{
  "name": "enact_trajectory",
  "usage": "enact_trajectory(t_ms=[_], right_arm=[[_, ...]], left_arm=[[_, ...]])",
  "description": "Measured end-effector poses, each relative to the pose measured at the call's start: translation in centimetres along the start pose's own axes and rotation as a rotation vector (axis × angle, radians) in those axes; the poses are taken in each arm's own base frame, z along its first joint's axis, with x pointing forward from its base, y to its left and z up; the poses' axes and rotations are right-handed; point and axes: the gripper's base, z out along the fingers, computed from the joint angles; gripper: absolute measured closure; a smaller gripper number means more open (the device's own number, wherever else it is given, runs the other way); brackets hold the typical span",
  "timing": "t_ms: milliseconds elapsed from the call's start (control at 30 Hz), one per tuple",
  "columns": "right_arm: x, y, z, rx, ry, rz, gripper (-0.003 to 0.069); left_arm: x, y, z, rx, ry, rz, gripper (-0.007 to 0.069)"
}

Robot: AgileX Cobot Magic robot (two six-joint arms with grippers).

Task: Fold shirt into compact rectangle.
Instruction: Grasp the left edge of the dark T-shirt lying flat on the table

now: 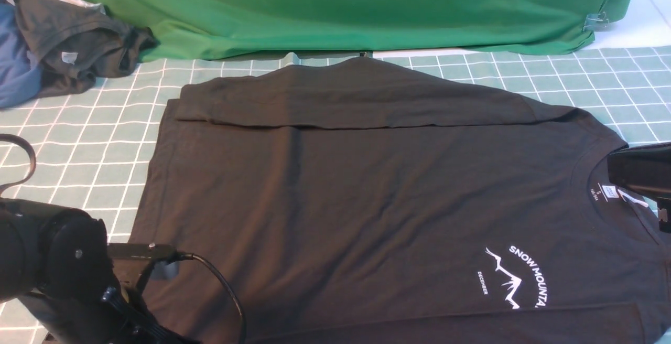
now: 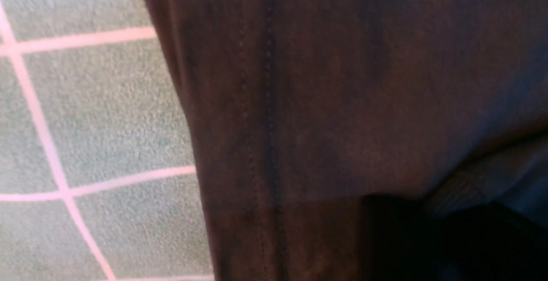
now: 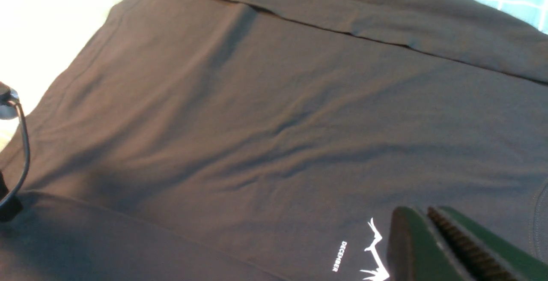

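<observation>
The black shirt (image 1: pixel 367 202) lies flat and sideways on the checked mat, collar and white neck label (image 1: pixel 609 192) to the right, hem to the left. Its far sleeve (image 1: pixel 356 105) is folded across the body. The white mountain print (image 1: pixel 516 276) shows near the front right. My left arm (image 1: pixel 52 260) sits at the shirt's front-left hem corner. In the left wrist view the stitched hem (image 2: pixel 267 101) runs down the picture, and the left gripper (image 2: pixel 428 238) is only a dark shape. My right gripper (image 3: pixel 421 216) hovers near the collar, green fingers closed together, holding nothing.
A dark grey garment with a pale tag (image 1: pixel 78 45) and a blue garment (image 1: pixel 15 66) are heaped at the back left. A green cloth (image 1: pixel 341 8) drapes along the back. The checked mat (image 1: pixel 78 144) is bare left of the shirt.
</observation>
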Motion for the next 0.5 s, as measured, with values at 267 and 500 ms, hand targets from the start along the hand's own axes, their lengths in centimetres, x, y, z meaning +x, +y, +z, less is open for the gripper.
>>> enact_trajectory(t_ms=[267, 500], right_arm=[[0.0, 0.0, 0.0, 0.000, 0.000, -0.001, 0.0610], [0.0, 0.0, 0.0, 0.000, 0.000, -0.001, 0.0603]], left_arm=[[0.5, 0.1, -1.1, -0.015, 0.025, 0.033, 0.0613], [0.3, -0.4, -5.4, 0.009, -0.087, 0.054, 0.0615]])
